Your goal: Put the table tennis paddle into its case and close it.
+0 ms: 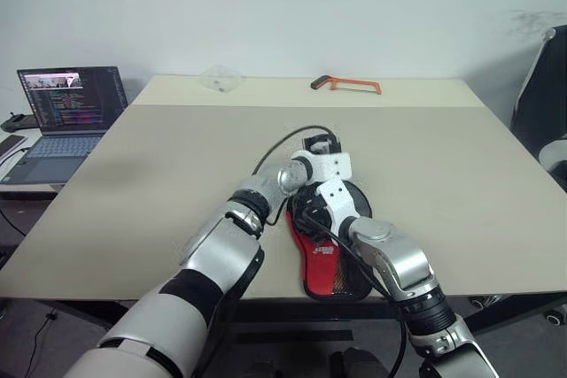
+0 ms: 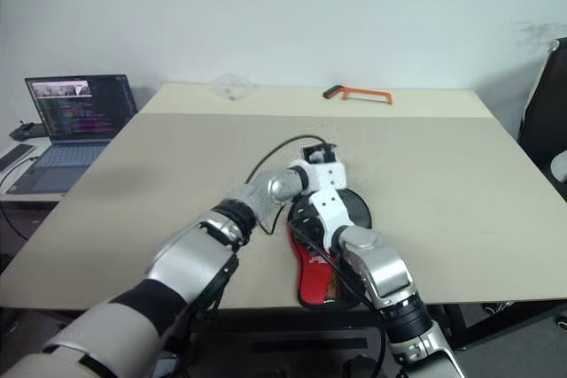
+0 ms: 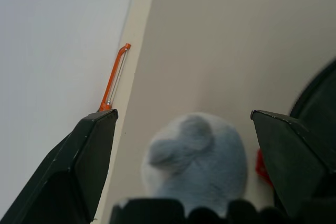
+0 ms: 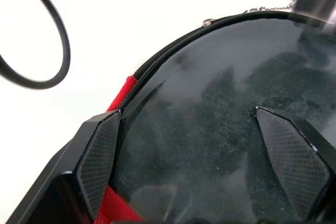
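Black fabric case (image 1: 330,258), paddle-shaped, red panel; left gripper (image 3: 184,129) and right gripper (image 4: 205,145) both spread wide, empty

**Lighting and picture quality**

Head views: even, soft, diffuse room light; pale beige tabletop (image 1: 177,157) and white wall evenly lit, shadows faint. Glowing laptop screen (image 1: 73,95) legible as bright patches only. Slight softness throughout.

Left wrist view: round blue-grey and white plush toy close up and out of focus; orange-framed hacksaw (image 3: 114,77) farther off, fairly sharp.

Right wrist view: table surface overexposed to near white; dusty dull sheen across black round-headed fabric case (image 4: 220,98); near edges blurred.
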